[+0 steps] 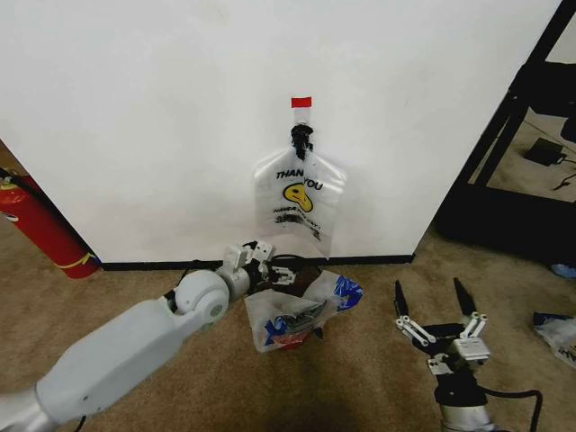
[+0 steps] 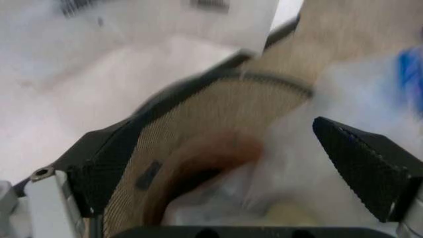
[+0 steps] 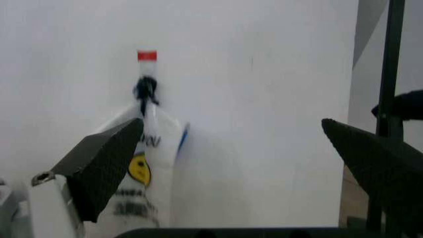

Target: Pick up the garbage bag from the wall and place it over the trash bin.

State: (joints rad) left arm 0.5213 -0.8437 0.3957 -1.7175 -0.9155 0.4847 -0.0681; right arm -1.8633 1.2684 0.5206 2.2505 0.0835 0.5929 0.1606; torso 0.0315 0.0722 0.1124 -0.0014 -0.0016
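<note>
Crinkly clear plastic, the garbage bag (image 1: 297, 317) sits draped over the trash bin (image 1: 290, 335) on the carpet (image 1: 360, 378), just in front of the wall (image 1: 162, 108), its blue-patched rim bunched toward the right side. It looks only loosely seated: the rim seems gathered rather than stretched round the mouth, so if the left gripper (image 1: 268, 270) pulls away while film clings to a finger, the bag could lift off or slide to one side, and the light bin might tip with it.

From where I stand, the left arm reaches forward and low across the floor, its wrist bent toward the bin's near rim. Its jaws stand spread apart, with bag film and the bin's mouth lying between them in the wrist view; I can't tell whether plastic touches either pad. The right gripper (image 1: 436, 306) hangs low and well off to the right, fingers splayed wide and pointing up at the wall, gripping nothing. A flat "THANK YOU" bag bundle (image 1: 300, 200) hangs from a hook (image 1: 301, 137) above.
</note>
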